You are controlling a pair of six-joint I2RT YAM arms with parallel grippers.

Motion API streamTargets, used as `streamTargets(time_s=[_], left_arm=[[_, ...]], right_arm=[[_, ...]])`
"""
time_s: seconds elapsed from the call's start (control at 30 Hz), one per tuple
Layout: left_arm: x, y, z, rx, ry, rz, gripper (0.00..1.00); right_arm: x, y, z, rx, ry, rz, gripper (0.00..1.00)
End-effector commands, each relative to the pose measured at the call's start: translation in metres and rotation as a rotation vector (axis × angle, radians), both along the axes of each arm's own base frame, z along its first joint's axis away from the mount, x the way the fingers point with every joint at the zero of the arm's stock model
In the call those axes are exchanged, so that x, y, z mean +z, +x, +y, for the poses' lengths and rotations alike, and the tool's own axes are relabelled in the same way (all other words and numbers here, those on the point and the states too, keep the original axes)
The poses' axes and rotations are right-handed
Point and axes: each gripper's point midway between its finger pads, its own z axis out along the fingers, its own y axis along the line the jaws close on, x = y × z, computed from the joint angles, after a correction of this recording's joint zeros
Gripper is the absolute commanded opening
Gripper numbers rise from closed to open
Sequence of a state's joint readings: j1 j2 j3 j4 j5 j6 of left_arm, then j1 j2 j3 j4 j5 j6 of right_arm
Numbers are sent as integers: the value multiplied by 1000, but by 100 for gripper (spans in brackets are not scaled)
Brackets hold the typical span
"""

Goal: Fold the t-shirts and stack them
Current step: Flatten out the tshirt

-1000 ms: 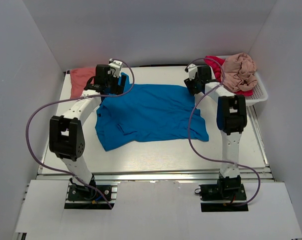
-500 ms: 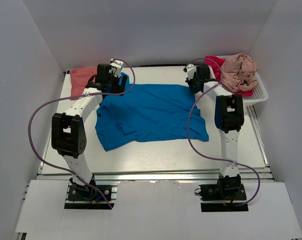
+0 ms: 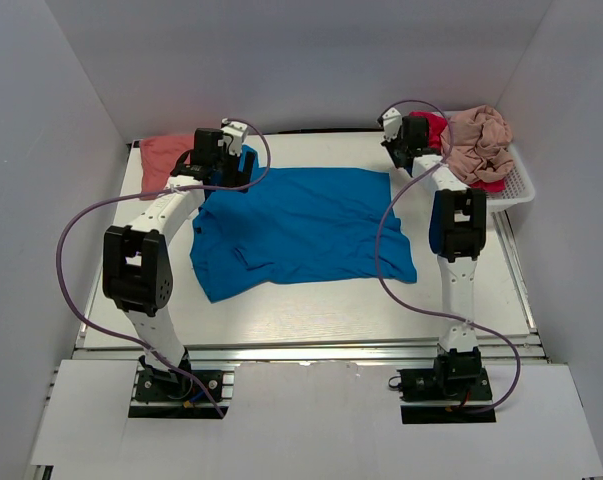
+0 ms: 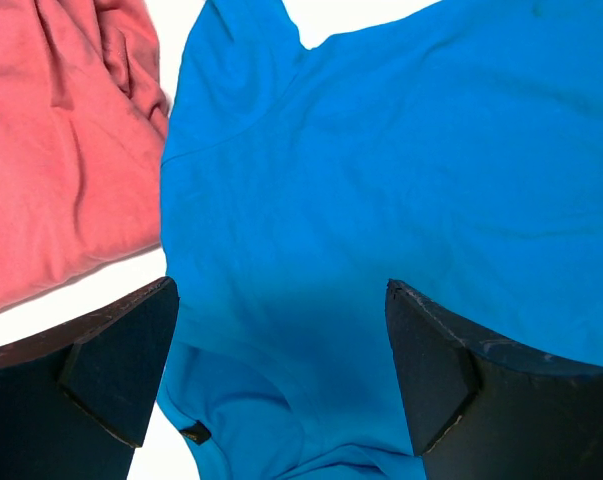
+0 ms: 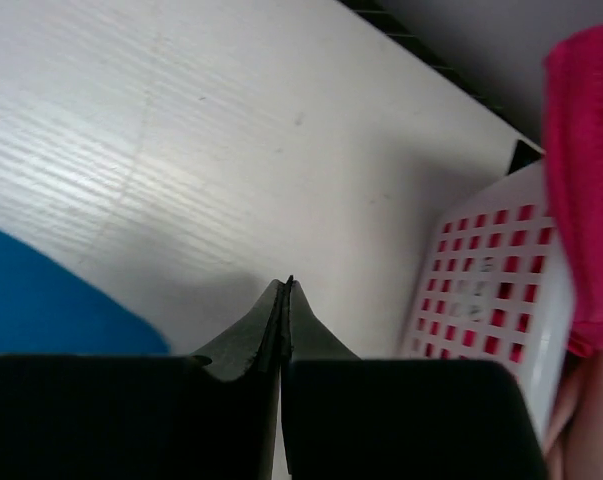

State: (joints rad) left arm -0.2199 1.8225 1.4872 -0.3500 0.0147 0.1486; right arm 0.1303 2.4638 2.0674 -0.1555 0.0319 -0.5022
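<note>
My left hand (image 4: 278,375), spread wide, hangs over the blue t-shirt (image 4: 431,150), salmon t-shirt (image 4: 61,150) just left of it. My right hand (image 5: 284,300) is pinched together on nothing, basket (image 5: 481,290) at its right.

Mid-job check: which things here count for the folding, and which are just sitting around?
Part of the job:
- blue t-shirt, spread flat
- salmon t-shirt, far left corner
- beige-pink t-shirt, in the basket
- magenta t-shirt, in the basket

Just there:
- white slotted basket
- table
</note>
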Motion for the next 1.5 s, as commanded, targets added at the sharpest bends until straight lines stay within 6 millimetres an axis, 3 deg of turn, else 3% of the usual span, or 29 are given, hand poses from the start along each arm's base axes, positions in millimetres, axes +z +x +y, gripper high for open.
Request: streamTargets(time_s=[0.0,0.1,0.2,0.23,0.27,0.3,0.33,0.37,0.43,0.5,0.63,0.83,0.93,1.0,1.03,1.07,1.17,1.27,1.4,1.47], left_arm=[[29,-4,-6,-22,-33,-47,93],[28,-5,-8,-28,-34,-45,93],[29,-4,-8,-29,-37,-48,93],[31,-4,-7,-27,-37,-52,93],[32,-5,-8,-28,-38,-54,93],[32,-5,-8,-30,-39,-55,93],[33,-6,-8,-31,-40,-58,93],[33,-6,-9,-33,-40,-58,93],[32,-5,-8,-31,-40,-60,93],[28,-4,-9,-34,-43,-53,93],[25,-3,-12,-39,-53,-44,93],[18,0,-11,-34,-40,-25,93],[15,2,-12,-35,-43,-15,93],[14,4,-13,-36,-44,-8,93],[13,4,-13,-34,-42,-7,93],[14,5,-13,-35,-42,-7,93],[14,5,-14,-39,-39,-1,93],[17,5,-13,-39,-37,-2,93],[17,3,-11,-37,-32,0,93],[19,2,-11,-35,-28,-7,93]], right_arm=[[25,24,-12,-29,-40,-125,0],[35,30,-8,-17,-19,-163,0],[34,21,-3,-9,17,-114,0],[27,12,-2,-13,36,-64,12],[39,6,3,6,61,-64,45],[20,-10,7,25,77,-1,55],[18,-19,10,34,93,22,60],[32,-27,16,53,130,10,63],[13,-47,19,65,151,75,64],[6,-58,24,85,174,127,64],[-16,-65,27,84,191,187,60],[-32,-63,33,102,207,209,47],[-35,-60,35,106,219,214,36],[-33,-58,37,114,225,212,22],[-36,-59,38,117,230,216,2],[-34,-57,38,119,231,210,0],[-33,-53,40,125,229,207,0],[-21,-36,32,105,200,151,0],[-4,-1,6,39,161,50,0],[15,16,2,37,128,-27,0]])
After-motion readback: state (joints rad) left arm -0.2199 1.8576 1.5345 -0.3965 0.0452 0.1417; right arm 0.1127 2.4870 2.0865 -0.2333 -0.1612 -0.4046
